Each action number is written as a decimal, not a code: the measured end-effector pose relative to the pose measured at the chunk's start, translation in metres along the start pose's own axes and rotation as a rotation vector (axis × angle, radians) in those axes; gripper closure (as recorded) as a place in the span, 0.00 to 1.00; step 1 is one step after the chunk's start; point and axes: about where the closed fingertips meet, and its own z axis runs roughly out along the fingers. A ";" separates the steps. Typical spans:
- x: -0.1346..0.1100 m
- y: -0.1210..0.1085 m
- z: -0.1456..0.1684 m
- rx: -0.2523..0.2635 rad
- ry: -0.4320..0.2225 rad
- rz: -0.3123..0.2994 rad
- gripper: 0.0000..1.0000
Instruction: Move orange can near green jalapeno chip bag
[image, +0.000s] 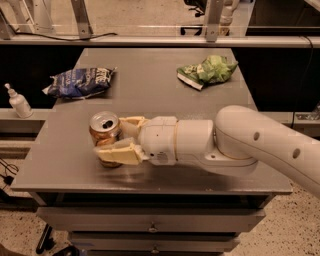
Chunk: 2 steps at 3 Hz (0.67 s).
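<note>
White-shelled arm (260, 145) reaches in low from the right across the front of the grey table (150, 90), its forearm lying almost level with the tabletop and pointing left. The gripper (111, 137) sits at the front-left, its pale yellow fingers (117, 153) clasped on either side of the upright orange can (104, 127). The green jalapeno chip bag (207, 71) lies well apart at the far right; a dark blue chip bag (80, 81) rests at the far left.
</note>
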 end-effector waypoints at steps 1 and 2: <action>0.000 -0.008 -0.014 0.040 0.007 -0.004 0.87; -0.003 -0.019 -0.036 0.084 0.031 -0.018 1.00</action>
